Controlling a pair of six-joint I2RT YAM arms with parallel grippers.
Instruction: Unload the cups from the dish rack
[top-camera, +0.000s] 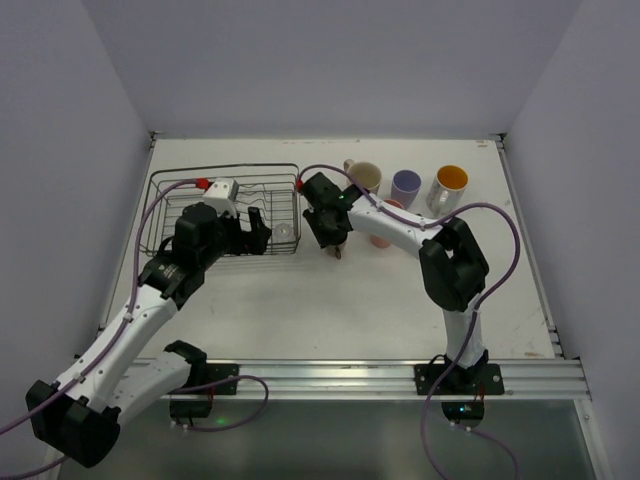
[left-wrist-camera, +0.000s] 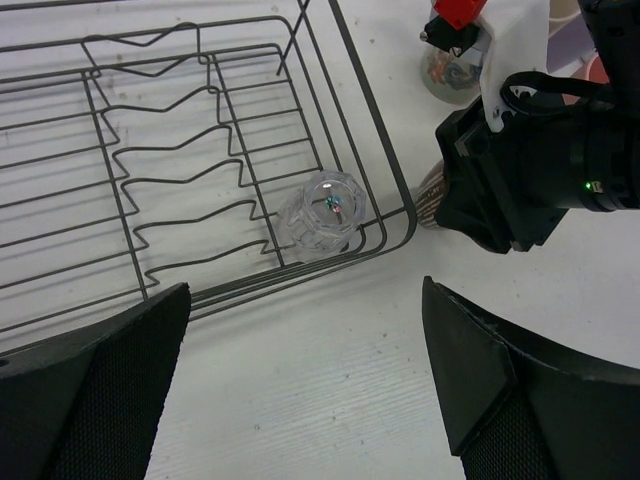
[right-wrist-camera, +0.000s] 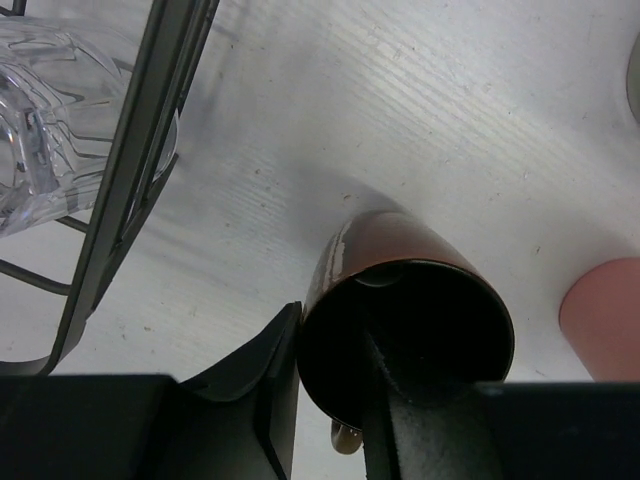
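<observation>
Brown glazed cup (right-wrist-camera: 400, 250), just right of dark wire dish rack (right-wrist-camera: 145, 120): my right pincer (right-wrist-camera: 332, 320) straddles its wall, clamping or loose I cannot tell. My left pincer (left-wrist-camera: 305, 290): wide, above the rack's clear faceted glass (left-wrist-camera: 322, 212).

We see the rack (right-wrist-camera: 135, 150) of dark metal wire, smooth and dully shining; the glass (left-wrist-camera: 322, 212) inside it clear, faceted; the brown cup (right-wrist-camera: 400, 250) beside the rack glazed and glossy; the desk (left-wrist-camera: 320, 380) white, matt, finely ridged.

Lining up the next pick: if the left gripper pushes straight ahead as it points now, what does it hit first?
Probably the near rim wire of the dish rack, then the clear glass lying just inside that corner; height is hard to judge.
</observation>
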